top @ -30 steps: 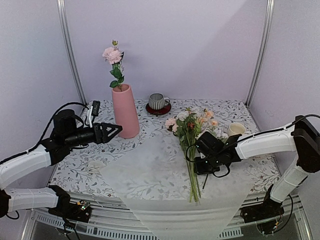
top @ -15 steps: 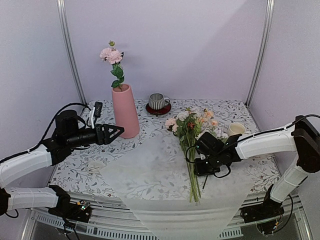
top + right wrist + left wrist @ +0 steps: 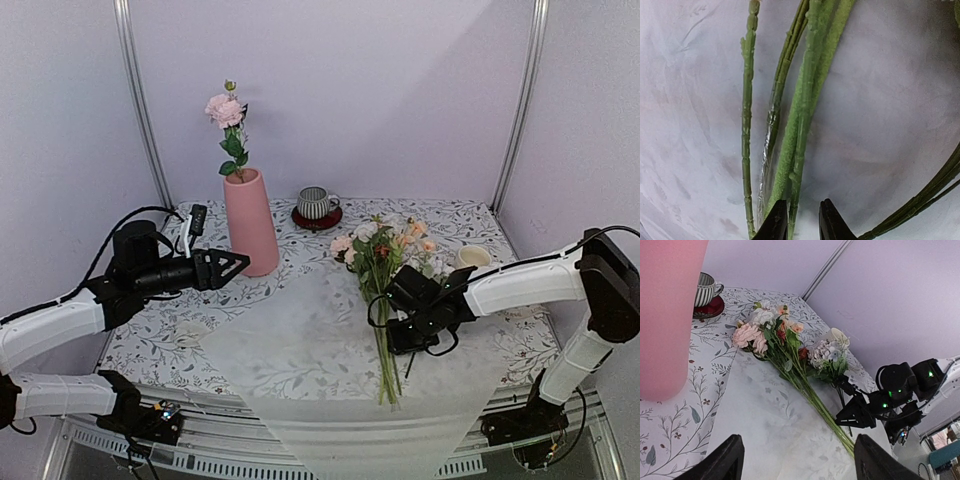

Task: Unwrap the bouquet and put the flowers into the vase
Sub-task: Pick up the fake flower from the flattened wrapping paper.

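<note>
The flowers [image 3: 380,265] lie loose on a spread sheet of white wrapping paper [image 3: 300,345] in the middle of the top view. Their pink, peach and white blooms point toward the back wall and their long green stems run down toward the lower edge of the frame. The paper lies flat on the bench [image 3: 150,340], which has a leaf-patterned cover, and hangs over its near edge.

The right tool [image 3: 799,221] reaches in from the right of the frame and is down at the stems, about halfway along their length. In its wrist view the two fingertips stand a narrow gap apart with one green stem running between them, close against the left tip. Whether they pinch that stem I cannot tell. More stems lie just beside it on the paper.

The pink vase [image 3: 250,225] stands upright at the back left of the bench, off the paper. A single pink flower [image 3: 226,110] already stands in it, rising well above the slanted rim.

The left tool [image 3: 240,268] hangs just in front of the vase, well above the bench, with its jaws wide apart and nothing between them.

Behind the flowers, a striped mug [image 3: 317,203] sits on a red saucer [image 3: 317,220] near the back wall. A cream mug [image 3: 472,257] stands right of the blooms.
</note>
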`<act>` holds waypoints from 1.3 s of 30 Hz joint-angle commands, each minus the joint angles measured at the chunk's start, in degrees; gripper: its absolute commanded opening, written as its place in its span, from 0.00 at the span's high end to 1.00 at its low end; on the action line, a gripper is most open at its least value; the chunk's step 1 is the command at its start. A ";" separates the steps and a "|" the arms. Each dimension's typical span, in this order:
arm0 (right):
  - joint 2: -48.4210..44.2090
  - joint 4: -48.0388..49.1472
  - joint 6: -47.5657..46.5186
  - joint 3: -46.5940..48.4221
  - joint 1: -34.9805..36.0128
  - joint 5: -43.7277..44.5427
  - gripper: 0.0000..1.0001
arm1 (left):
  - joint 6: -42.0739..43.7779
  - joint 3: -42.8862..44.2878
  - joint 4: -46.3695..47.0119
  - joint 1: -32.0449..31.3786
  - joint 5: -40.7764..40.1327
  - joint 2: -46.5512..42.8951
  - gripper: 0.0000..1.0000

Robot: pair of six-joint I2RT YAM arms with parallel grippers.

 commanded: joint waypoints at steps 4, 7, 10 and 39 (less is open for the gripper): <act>2.70 -1.05 -0.98 2.60 1.18 0.41 0.77 | 0.57 1.47 0.20 -0.44 -0.51 0.44 0.22; 4.40 -2.96 -1.00 3.87 1.56 1.59 0.77 | 0.63 1.50 0.20 -0.51 -0.45 0.46 0.22; 6.46 -5.33 -0.92 5.44 1.83 3.47 0.78 | 0.64 1.57 0.20 -0.54 -0.53 0.45 0.22; -27.06 25.44 -7.65 -6.18 2.64 0.45 0.97 | -7.55 2.50 17.87 -13.83 -5.21 7.23 0.13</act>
